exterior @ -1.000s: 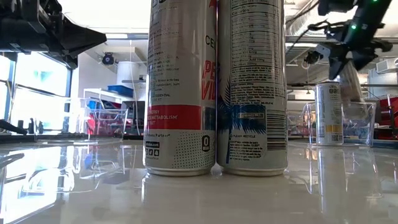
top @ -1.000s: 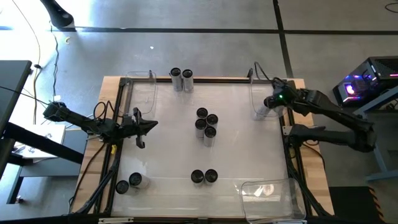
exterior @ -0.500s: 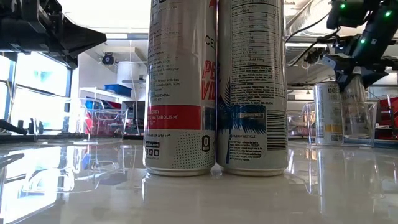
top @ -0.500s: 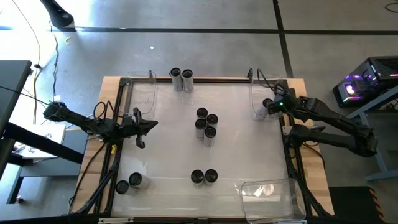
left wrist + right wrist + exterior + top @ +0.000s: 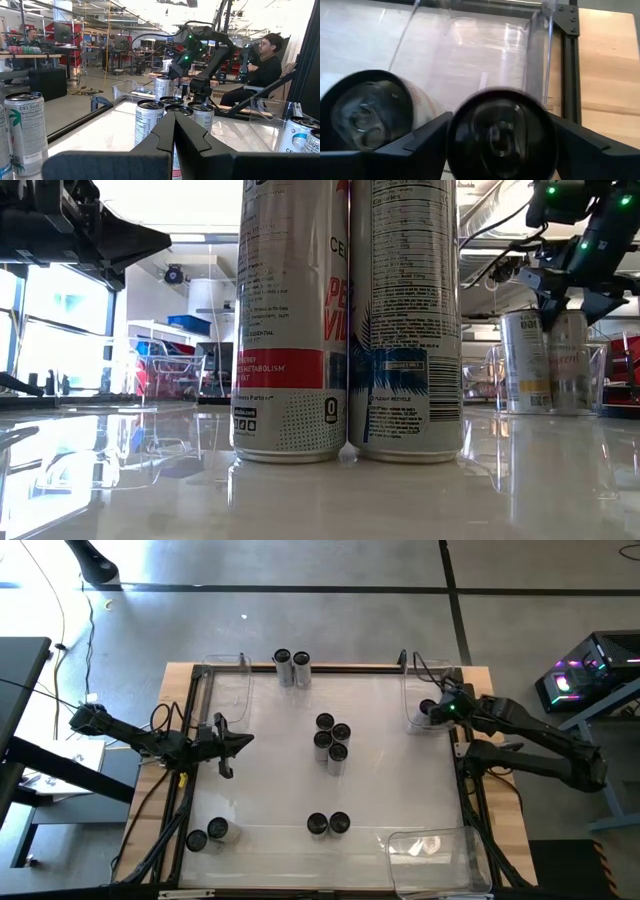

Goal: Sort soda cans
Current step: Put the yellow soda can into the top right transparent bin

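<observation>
Right pincer (image 5: 501,137) astride binned can (image 5: 501,132)

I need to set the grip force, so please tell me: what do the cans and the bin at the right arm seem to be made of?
The soda cans look like thin metal, probably aluminium: glossy printed sides and dark pull-tab tops. The bin looks like clear hard plastic: the table shows through its walls, and its edges catch glare. The can in the bin stands between the right end effector fingers.
</observation>
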Tool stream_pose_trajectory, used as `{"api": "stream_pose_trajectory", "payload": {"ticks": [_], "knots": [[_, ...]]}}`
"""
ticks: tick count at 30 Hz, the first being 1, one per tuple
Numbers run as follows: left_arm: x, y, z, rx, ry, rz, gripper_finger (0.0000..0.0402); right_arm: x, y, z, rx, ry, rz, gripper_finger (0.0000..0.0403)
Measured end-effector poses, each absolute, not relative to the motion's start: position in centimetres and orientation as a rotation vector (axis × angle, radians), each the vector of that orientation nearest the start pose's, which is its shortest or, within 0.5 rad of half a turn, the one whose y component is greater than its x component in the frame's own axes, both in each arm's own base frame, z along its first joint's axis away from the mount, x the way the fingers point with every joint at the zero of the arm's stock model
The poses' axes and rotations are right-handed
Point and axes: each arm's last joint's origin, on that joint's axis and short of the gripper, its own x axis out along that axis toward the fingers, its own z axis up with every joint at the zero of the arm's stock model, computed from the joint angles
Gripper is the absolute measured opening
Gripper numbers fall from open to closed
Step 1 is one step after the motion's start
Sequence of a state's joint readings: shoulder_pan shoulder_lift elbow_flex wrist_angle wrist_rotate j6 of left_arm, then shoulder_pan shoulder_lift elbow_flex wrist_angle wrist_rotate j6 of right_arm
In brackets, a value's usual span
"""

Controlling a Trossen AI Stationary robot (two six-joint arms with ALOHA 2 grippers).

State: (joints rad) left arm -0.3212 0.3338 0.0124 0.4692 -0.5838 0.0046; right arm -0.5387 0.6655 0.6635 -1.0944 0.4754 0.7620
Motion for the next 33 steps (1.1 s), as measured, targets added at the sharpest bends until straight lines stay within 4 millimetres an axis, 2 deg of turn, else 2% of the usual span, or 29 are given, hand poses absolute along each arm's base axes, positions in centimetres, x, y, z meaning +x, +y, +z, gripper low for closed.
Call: {"api": "stream_pose_trajectory", "payload": {"ticks": [7, 16, 21, 27, 33], "knots": [[11.2, -2.0, 18.3, -0.060, -0.133, 0.263, 0.0000, 7.8, -6.2, 25.8, 0.664, 0.720, -1.279, 0.0289], [11.2, -2.1, 18.3, -0.060, -0.133, 0.262, 0.0000, 6.8, -5.6, 29.9, 0.647, 0.681, -1.258, 0.0290], [11.2, -2.1, 18.3, -0.061, -0.133, 0.263, 0.0000, 6.9, -5.4, 32.2, 0.587, 0.612, -1.175, 0.0291], [11.2, -2.1, 18.3, -0.061, -0.133, 0.262, 0.0000, 9.3, -5.0, 33.5, 0.529, 0.504, -0.884, 0.0291], [11.2, -2.0, 18.3, -0.062, -0.133, 0.263, 0.0000, 13.9, -3.6, 34.5, 0.358, 0.428, -0.596, 0.0291]]}}
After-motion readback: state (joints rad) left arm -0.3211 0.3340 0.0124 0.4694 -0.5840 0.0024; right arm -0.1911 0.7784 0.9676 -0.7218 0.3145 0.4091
